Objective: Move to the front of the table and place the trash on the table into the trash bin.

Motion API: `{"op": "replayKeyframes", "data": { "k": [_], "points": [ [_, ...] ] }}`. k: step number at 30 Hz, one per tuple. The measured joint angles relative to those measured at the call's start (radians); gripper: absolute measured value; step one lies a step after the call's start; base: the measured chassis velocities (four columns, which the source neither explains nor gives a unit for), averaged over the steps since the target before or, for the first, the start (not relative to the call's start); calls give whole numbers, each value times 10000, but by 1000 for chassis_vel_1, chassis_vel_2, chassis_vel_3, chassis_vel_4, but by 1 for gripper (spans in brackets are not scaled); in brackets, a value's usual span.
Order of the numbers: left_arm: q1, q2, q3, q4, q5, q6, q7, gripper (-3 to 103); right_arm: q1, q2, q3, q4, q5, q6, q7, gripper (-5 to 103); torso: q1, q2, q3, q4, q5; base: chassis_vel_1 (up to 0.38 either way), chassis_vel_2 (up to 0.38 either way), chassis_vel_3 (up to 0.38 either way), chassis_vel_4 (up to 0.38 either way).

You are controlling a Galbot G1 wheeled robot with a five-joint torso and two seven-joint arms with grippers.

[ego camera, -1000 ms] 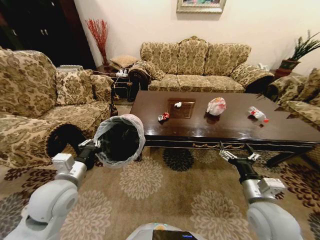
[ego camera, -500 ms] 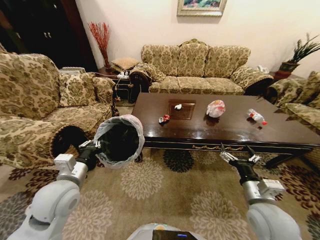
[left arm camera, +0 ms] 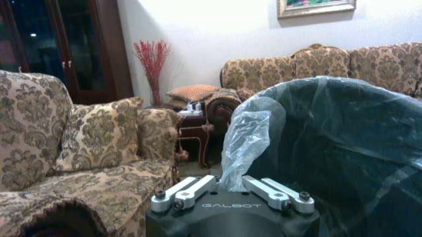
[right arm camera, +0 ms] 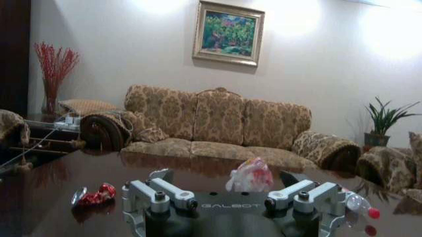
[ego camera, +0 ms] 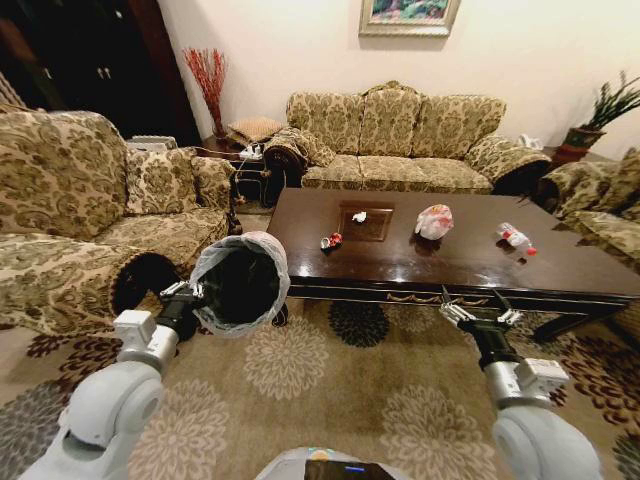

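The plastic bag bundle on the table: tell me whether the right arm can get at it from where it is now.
Probably not yet. The right gripper hangs open short of the table's near edge, and the plastic bag bundle lies well back on the top. Nothing stands between them, so the way looks free once the robot closes in.

I see a patterned three-seat sofa [ego camera: 400,135] against the far wall, a framed painting [ego camera: 410,15] above it, red branches [ego camera: 207,70] in the corner, and a floral carpet [ego camera: 330,385] underfoot.

Dark glossy table [ego camera: 450,262], crushed red-and-silver can [ego camera: 330,241], paper ball [ego camera: 358,216], plastic bag bundle [ego camera: 433,221], bottle [ego camera: 515,238]
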Motion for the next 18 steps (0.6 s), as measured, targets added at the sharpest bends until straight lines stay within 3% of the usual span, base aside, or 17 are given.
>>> {"op": "replayKeyframes", "data": {
  "k": [18],
  "points": [
    [-73, -45, 156, 82, 56, -22, 24, 1, 32, 62, -8, -70, -22, 24, -6, 100, 321, 758, 440, 0, 0, -83, 92, 87, -89]
  ]
}}
